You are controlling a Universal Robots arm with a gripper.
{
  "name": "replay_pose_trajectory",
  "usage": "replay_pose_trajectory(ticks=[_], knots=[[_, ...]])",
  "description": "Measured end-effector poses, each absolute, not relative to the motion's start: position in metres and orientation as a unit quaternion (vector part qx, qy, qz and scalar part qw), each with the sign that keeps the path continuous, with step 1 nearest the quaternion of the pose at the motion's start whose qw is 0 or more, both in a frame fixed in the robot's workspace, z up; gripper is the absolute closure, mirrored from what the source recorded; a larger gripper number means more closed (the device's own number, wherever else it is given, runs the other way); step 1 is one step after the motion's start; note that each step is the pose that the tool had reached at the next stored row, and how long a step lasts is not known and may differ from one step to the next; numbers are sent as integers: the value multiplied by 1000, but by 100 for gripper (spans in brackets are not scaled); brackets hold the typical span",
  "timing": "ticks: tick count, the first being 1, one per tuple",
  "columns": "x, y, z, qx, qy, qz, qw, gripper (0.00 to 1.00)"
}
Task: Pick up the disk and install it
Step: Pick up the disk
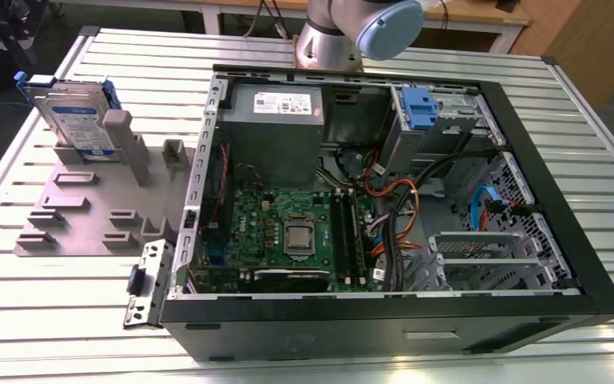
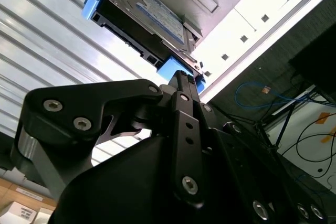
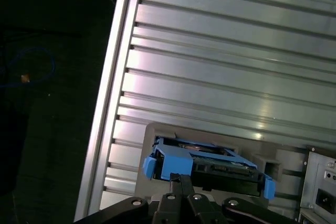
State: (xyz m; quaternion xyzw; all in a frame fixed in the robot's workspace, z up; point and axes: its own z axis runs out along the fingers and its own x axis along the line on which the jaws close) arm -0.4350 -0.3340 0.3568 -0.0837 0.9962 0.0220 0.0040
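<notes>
silver rectangular hard disk in blue plastic frame point(image 1: 76, 122) stands upright in grey plastic holder point(image 1: 83, 206), exterior view's left, outside black computer case point(image 1: 339, 336). black gripper point(image 3: 181, 178) pressed together, empty, apart from disk. risk: off-centre grasp tilts disk, jams in slot.

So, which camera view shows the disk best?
The exterior view: the disk stands upright in its grey holder, with labelled face and blue frame visible. The second wrist view shows its label and one long edge from closer; the first wrist view shows its blue-framed edge.
</notes>
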Motion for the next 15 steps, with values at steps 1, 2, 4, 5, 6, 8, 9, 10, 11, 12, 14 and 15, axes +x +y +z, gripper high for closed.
replay_pose_trajectory(ticks=[1, 2, 4, 5, 6, 8, 9, 10, 11, 12, 14, 15], knots=[[-435, -334, 357, -86, 996, 22, 4, 89], [-435, -334, 357, -89, 996, 22, 4, 89], [-435, -334, 357, -95, 995, 22, 4, 89], [-435, -334, 357, -98, 995, 22, 4, 89], [-435, -334, 357, -101, 995, 22, 4, 89], [-435, -334, 357, -108, 994, 22, 4, 89], [-435, -334, 357, -111, 994, 22, 3, 89], [-435, -334, 357, -114, 993, 22, 3, 89], [-435, -334, 357, -117, 993, 22, 3, 89], [-435, -334, 357, -120, 992, 22, 3, 89], [-435, -334, 357, -127, 992, 22, 3, 89], [-435, -334, 357, -130, 991, 22, 3, 89]])
